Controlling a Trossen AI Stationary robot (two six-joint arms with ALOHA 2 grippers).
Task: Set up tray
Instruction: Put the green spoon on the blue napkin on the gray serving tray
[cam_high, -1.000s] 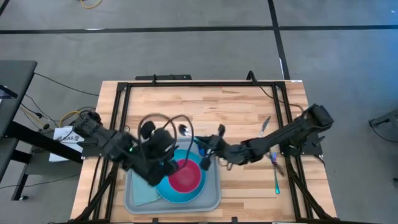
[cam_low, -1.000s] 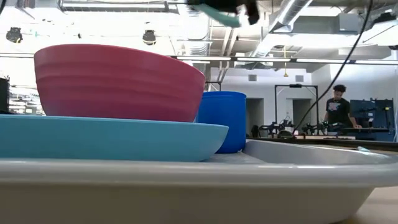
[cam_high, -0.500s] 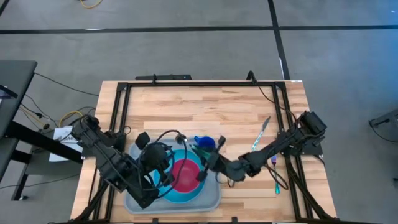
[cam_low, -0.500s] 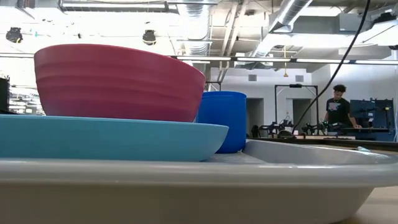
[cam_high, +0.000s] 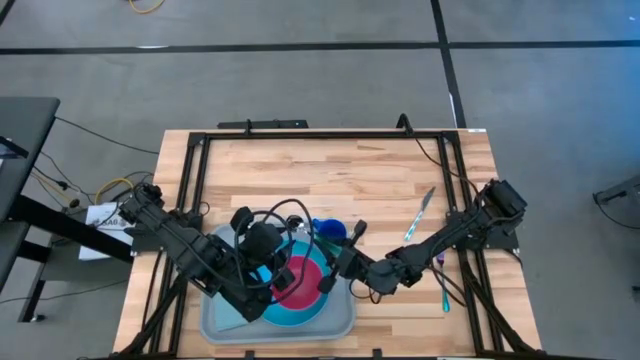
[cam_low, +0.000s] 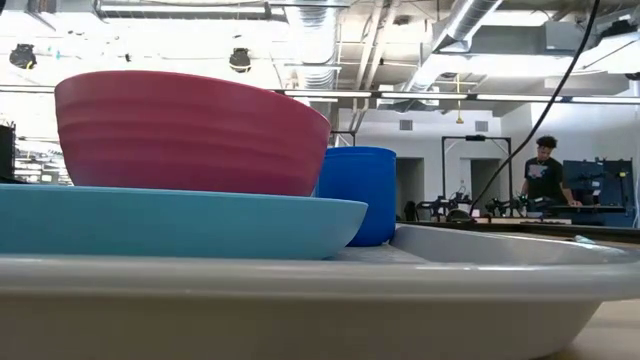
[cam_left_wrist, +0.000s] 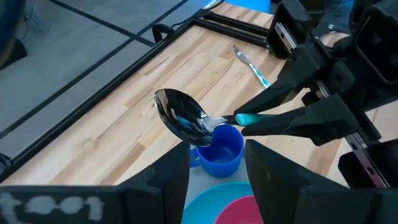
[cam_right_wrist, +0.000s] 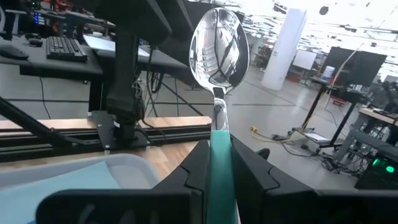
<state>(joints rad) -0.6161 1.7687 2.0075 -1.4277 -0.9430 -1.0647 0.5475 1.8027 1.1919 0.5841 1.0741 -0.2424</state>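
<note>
Two arms over tray (cam_high: 335, 318): right gripper (cam_right_wrist: 214, 163) clamped on spoon (cam_right_wrist: 218, 43), probably for placing beside plate (cam_low: 180, 220); left gripper (cam_left_wrist: 214, 165) spread, empty.

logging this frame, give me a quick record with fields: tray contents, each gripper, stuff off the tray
tray: near edge of table, holds blue plate, red bowl on the plate, blue cup
right gripper: shut on spoon by its teal handle, above the cup
left gripper: open, over the tray, holds nothing
off tray: two utensils on wood at right
</note>
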